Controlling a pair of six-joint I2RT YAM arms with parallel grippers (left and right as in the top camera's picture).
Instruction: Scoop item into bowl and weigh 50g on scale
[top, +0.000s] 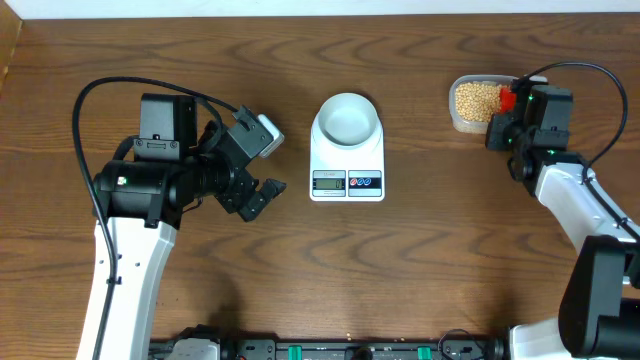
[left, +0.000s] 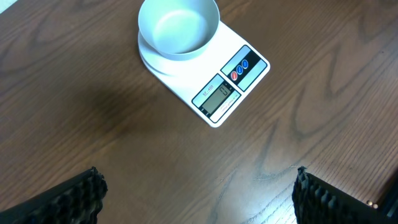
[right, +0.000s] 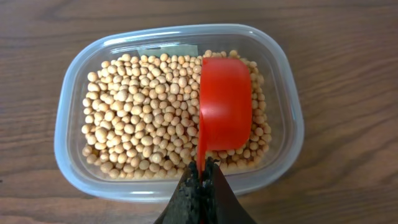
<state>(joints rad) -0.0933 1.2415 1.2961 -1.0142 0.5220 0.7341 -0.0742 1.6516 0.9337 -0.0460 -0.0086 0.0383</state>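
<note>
The white bowl stands empty on the white scale at the table's middle; both show in the left wrist view, the bowl and the scale. Tan beans fill a clear plastic tub at the far right. My right gripper is shut on the handle of a red scoop, whose cup lies on its side over the beans; the gripper also shows overhead. My left gripper is open and empty, left of the scale.
The wooden table runs to a white edge at the back. The tub sits near the back right, with the right arm's cable looping beside it. The left arm's body is at the left.
</note>
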